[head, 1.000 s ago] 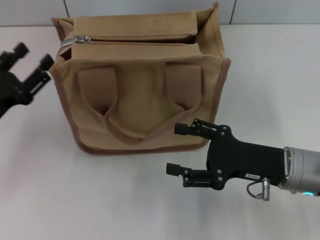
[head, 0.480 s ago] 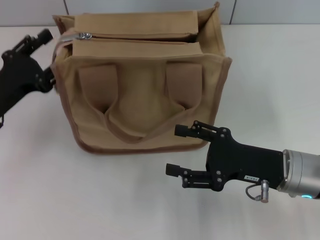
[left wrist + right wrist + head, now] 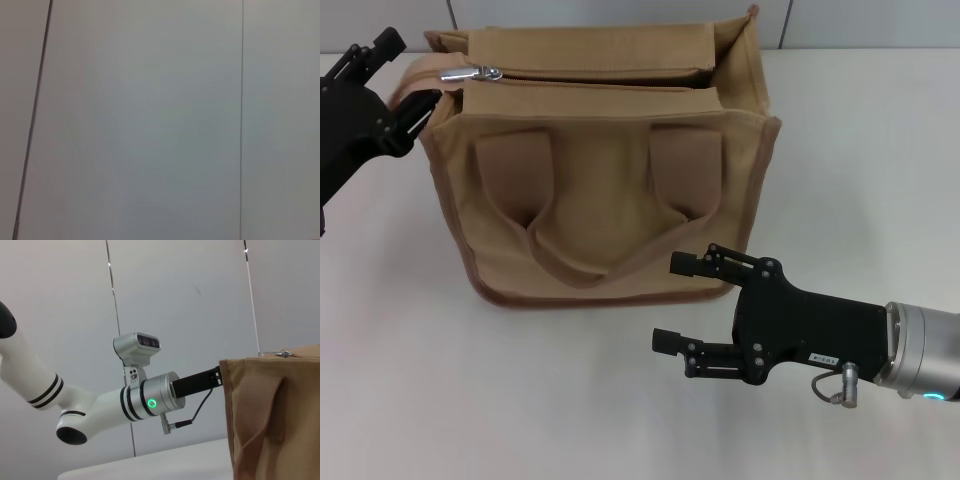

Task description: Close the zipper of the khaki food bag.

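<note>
The khaki food bag (image 3: 600, 190) stands upright in the middle of the white table, handle loops hanging down its near side. Its zipper (image 3: 590, 82) runs along the top, with the silver slider (image 3: 470, 73) at the left end. My left gripper (image 3: 400, 78) is open at the bag's top left end, its fingers straddling the end flap that bulges between them. In the right wrist view the left arm's black gripper (image 3: 212, 379) meets the bag's edge (image 3: 270, 415). My right gripper (image 3: 675, 300) is open and empty, just in front of the bag's near right corner.
The white table (image 3: 440, 400) lies all around the bag. A grey panelled wall (image 3: 860, 20) stands behind it. The left wrist view shows only grey wall panels (image 3: 150, 125).
My left gripper has moved farther back and in to the bag's top left end, and the end flap now bulges between its fingers. The right gripper has barely moved.
</note>
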`<state>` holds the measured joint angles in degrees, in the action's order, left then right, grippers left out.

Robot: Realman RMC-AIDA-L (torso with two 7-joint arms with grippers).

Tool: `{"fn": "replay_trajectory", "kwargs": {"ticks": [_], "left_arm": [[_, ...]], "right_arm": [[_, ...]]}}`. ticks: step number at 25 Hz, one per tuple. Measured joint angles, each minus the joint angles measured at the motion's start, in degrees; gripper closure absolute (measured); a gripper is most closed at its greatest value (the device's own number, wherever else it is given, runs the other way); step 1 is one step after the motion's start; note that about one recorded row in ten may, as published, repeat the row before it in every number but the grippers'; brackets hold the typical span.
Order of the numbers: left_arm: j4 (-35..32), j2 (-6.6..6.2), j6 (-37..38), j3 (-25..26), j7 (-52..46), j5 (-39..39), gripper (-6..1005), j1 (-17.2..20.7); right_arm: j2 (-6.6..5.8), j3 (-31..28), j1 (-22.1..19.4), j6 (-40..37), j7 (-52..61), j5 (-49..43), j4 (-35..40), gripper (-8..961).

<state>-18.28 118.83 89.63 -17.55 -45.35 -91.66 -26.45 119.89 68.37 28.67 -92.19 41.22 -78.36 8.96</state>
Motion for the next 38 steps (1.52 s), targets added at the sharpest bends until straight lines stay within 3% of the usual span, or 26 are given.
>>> {"fn": "replay_trajectory", "kwargs": {"ticks": [18,34,38], "left_arm": [[2.79,0.01,3.82,-0.33,3.84,0.04,289,2.63],[3.76,-0.06,4.41,0.21,3.99,0.05,313,1.93],[3.79,-0.06,4.41,0.17,3.96,-0.19,478,1.67]], "right_arm": [[0.00,-0.07,0.07,0.36,0.00,0.99,-1.23,125],[0.00,-0.08,0.09,0.43,0.00,1.41,-2.39,149],[0.00,-0.08,0.10,0.21,0.01,1.41,-2.39,159]]}}
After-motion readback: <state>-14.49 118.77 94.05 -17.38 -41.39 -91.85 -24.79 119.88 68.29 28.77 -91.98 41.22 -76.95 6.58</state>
